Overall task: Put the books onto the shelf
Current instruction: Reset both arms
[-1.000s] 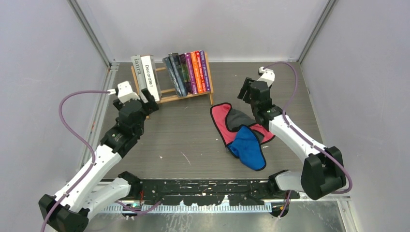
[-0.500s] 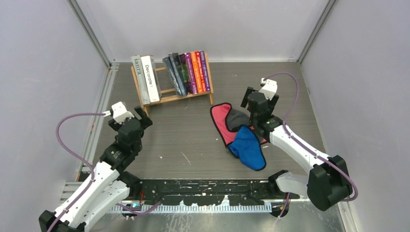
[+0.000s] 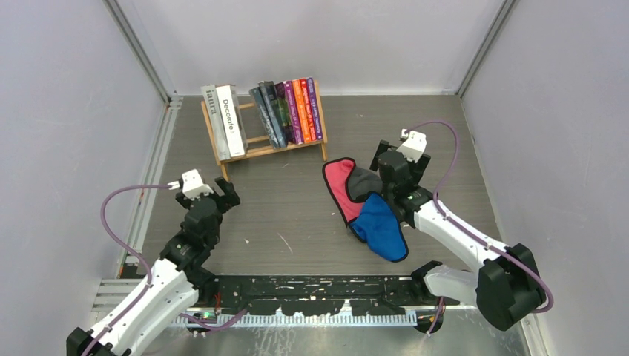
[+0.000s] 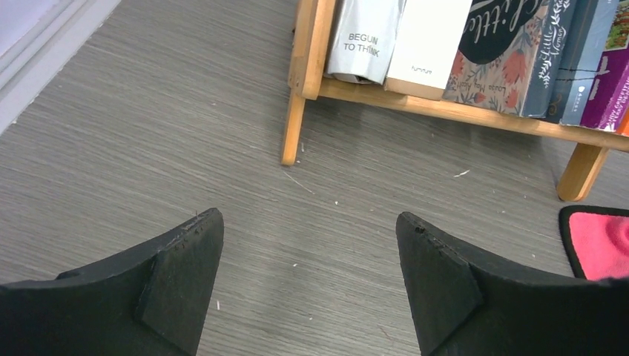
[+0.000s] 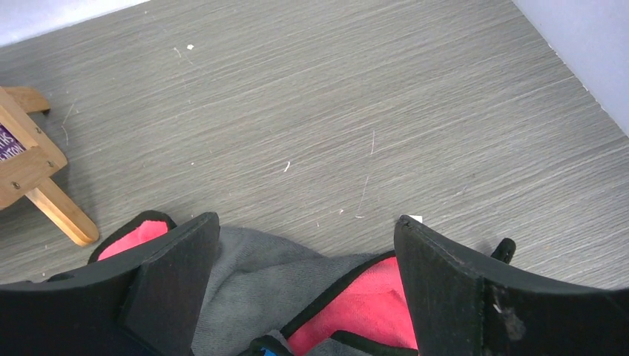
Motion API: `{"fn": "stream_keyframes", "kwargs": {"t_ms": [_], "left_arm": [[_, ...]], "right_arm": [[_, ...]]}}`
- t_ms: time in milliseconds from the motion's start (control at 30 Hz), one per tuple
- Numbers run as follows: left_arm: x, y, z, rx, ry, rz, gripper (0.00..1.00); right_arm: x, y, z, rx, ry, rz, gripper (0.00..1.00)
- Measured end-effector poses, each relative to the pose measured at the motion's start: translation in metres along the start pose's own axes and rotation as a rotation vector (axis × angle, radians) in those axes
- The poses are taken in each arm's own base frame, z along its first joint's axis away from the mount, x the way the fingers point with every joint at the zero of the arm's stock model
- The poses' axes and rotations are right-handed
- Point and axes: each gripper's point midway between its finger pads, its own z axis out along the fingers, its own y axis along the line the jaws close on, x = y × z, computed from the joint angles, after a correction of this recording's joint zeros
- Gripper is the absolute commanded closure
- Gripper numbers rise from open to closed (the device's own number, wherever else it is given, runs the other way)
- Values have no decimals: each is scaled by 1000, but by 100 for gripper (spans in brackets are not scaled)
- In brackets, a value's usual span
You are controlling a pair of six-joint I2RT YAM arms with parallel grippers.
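The books (image 3: 263,111) all stood on the shelf (image 3: 261,151) at the back left of the table (image 3: 297,215), and none was seen lying loose, so the task looked done.

At the left end the big grey book (image 3: 212,119) and the white "Decorate" (image 3: 232,119) stood upright against the end piece, which likely kept them from tipping. After a gap, the floral paperback (image 3: 259,110) and the dark one beside it leaned leftward into the gap, away from the purple and orange paperbacks (image 3: 300,110), and these were braced by the right end piece.

The left gripper (image 4: 308,222) hung over bare table, just in front of the shelf's left leg. Its jaws were spread wide with nothing between them. That fitted an arm done with placing.

To the right lay the red cloth (image 3: 337,185), the grey cloth (image 3: 363,182) and the blue cloth (image 3: 380,226) in one overlapping heap. The right gripper (image 5: 305,222) hovered over the grey one, also gaping and empty.

A second earlier the left gripper had been up against the shelf's left end beside "Decorate"; it had since drawn back toward its base. The right gripper had come back from farther up the table to above the cloths, its jaws widening on the way. The books had not shifted.
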Motion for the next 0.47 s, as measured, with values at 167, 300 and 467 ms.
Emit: {"fn": "stream_keyframes", "kwargs": {"t_ms": [167, 300, 467], "left_arm": [[5, -5, 2, 36, -7, 7, 14], [12, -8, 3, 66, -8, 11, 14], [12, -11, 5, 80, -12, 20, 14]], "right_arm": [[-2, 1, 0, 4, -16, 8, 7], [-1, 1, -1, 5, -22, 8, 7], [-4, 1, -1, 8, -36, -1, 6]]}}
